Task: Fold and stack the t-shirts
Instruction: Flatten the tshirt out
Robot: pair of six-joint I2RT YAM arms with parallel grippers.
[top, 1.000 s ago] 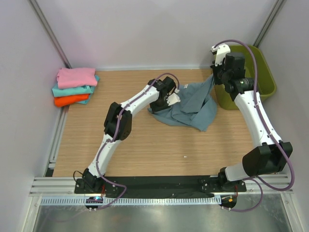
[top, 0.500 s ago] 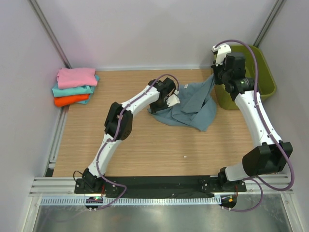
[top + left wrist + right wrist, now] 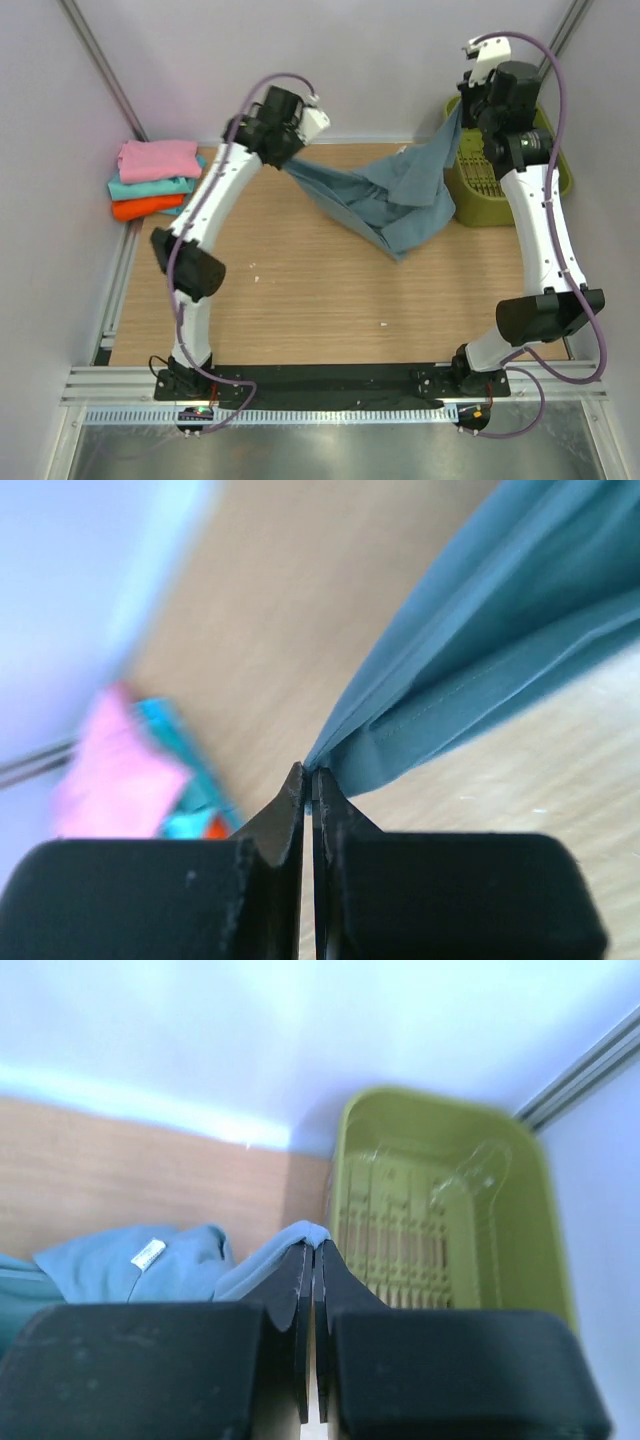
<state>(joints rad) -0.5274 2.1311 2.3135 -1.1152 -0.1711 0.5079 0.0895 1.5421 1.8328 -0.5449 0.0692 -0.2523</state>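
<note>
A slate blue-grey t-shirt (image 3: 385, 200) hangs stretched between my two grippers above the table, its lowest fold sagging toward the wood. My left gripper (image 3: 283, 160) is shut on the shirt's left edge (image 3: 420, 720), high near the back wall. At the back right, beside the basket, my right gripper (image 3: 462, 108) is shut on the other edge (image 3: 300, 1235). The small white neck label (image 3: 148, 1255) shows in the right wrist view. Folded pink (image 3: 158, 158), teal (image 3: 150, 186) and orange (image 3: 145, 207) t-shirts lie stacked at the far left.
An olive-green plastic basket (image 3: 555, 160) stands at the back right corner, right behind the right gripper. White walls close in the back and sides. Bare wooden table (image 3: 300, 300) stretches in front of the hanging shirt.
My left gripper shut on the shirt's edge and lifted it up and to the left. The right gripper rose too. The shirt went from a crumpled heap to hanging spread between them.
</note>
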